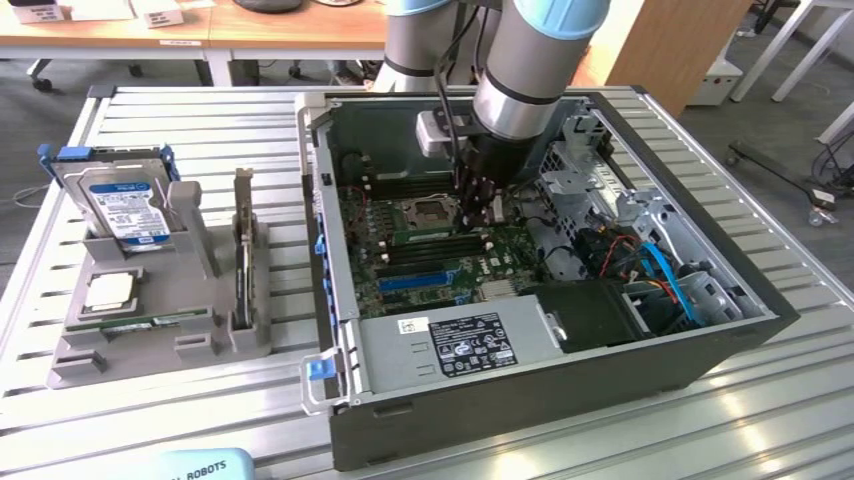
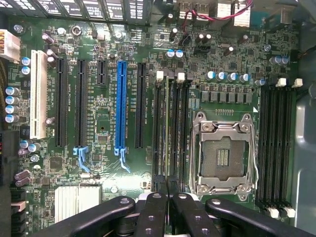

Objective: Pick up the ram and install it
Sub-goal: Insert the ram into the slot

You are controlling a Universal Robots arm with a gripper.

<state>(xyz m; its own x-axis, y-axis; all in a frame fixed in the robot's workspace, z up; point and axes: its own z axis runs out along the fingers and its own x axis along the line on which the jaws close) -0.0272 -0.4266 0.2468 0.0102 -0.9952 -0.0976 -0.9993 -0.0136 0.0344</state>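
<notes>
The gripper [image 1: 470,218] [image 2: 168,212] is clenched on the ram [image 1: 438,232], a thin green stick held edge-up at the memory slots [image 2: 173,128]. It sits just beside the open CPU socket [image 2: 222,155] on the motherboard [image 2: 98,163]. Cables [image 1: 661,275] and the power supply [image 1: 454,345] crowd the open computer case [image 1: 534,400]. Well apart, on the exterior view's left, a grey holder [image 1: 80,365] carries a hard drive [image 1: 127,205], a processor chip [image 1: 110,290] and a second ram stick [image 1: 140,322]. Everything rests on a slatted metal table [image 1: 747,420], with wooden desks [image 1: 267,35] behind.
</notes>
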